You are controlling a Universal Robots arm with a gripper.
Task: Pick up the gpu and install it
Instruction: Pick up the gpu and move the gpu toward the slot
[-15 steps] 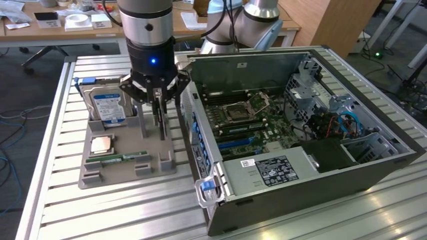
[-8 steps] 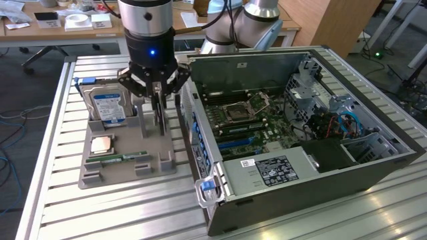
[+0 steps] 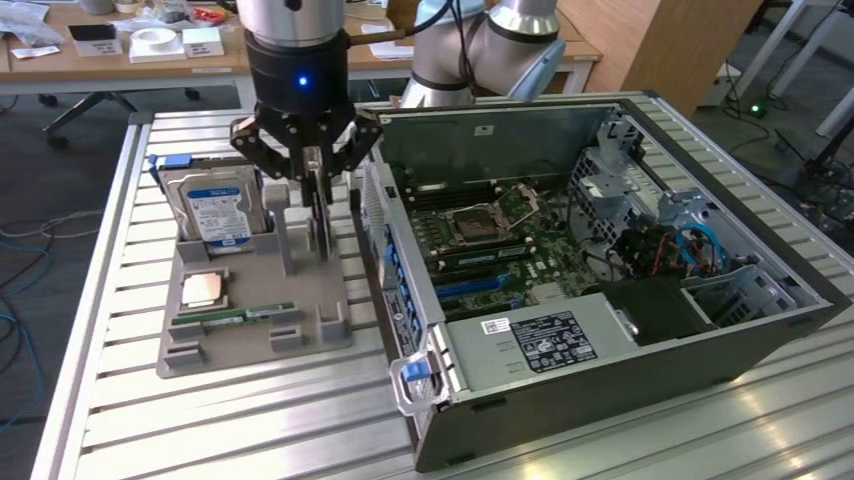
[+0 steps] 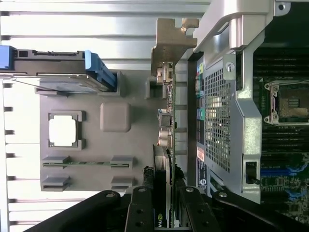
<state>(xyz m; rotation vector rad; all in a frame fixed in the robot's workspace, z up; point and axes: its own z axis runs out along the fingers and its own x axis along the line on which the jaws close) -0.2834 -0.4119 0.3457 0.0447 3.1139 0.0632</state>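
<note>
While hand (image 3: 318, 205) grips gpu (image 4: 167, 125), hard drive (image 3: 218, 208) beside, case (image 3: 641, 375) close

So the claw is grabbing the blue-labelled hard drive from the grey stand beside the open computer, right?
No. The claw is grabbing the graphics card, not the hard drive, from the grey stand beside the open computer. The wrist view shows the card between its fingers.

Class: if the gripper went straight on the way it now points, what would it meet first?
The gpu: the gripper already appears closed on its top edge, so going straight down would likely press the card into the gray holder.
</note>
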